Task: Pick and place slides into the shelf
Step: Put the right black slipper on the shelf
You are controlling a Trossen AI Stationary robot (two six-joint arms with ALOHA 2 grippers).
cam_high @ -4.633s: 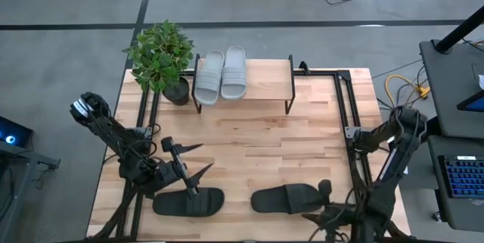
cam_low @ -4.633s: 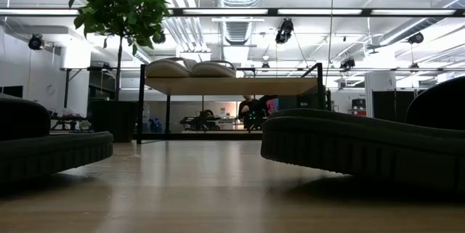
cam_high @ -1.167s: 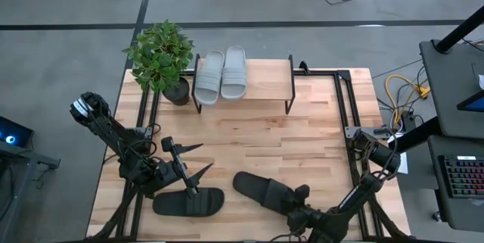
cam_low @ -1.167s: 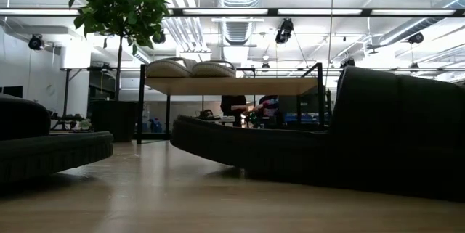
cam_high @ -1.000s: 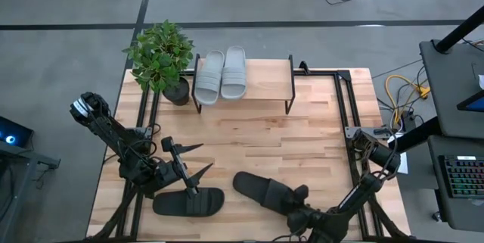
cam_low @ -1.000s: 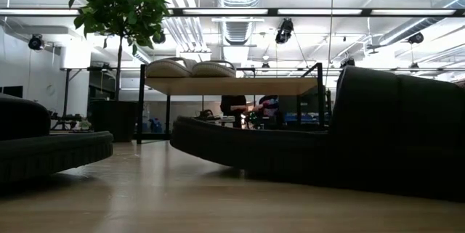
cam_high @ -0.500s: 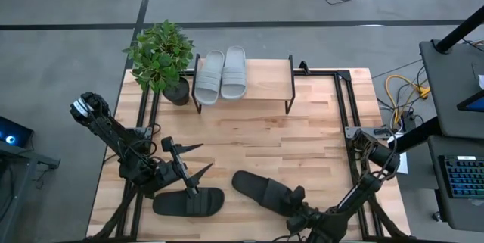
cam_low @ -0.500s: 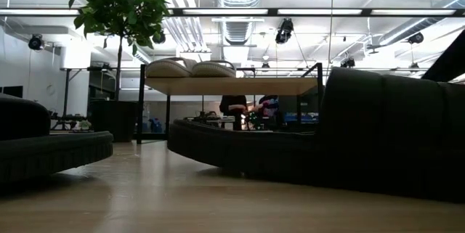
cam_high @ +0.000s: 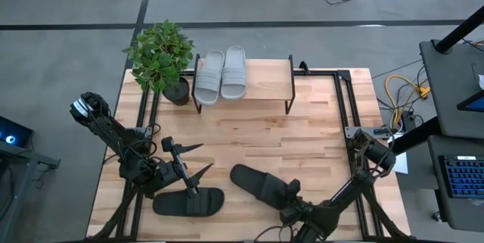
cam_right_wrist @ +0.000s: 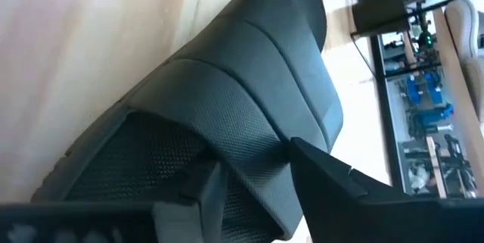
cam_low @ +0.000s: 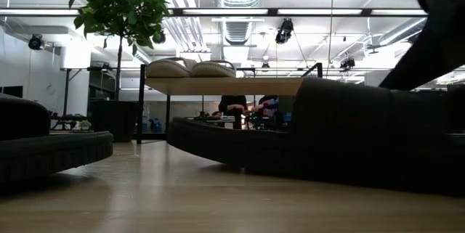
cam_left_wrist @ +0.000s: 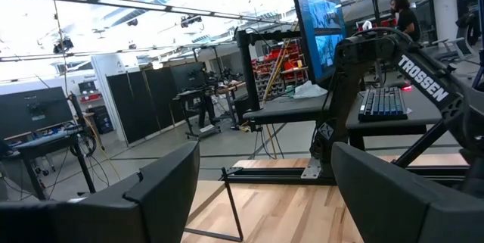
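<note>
My right gripper [cam_high: 291,197] pinches the strap of 1 black slide [cam_high: 257,185] at table 6 o'clock, heel aimed 10 o'clock toward the shelf [cam_high: 261,82] at 12 (2 grey slides [cam_high: 221,74] already up top). Left gripper [cam_high: 189,169] waits open by the other black slide [cam_high: 189,201], approx 7 o'clock.
</note>
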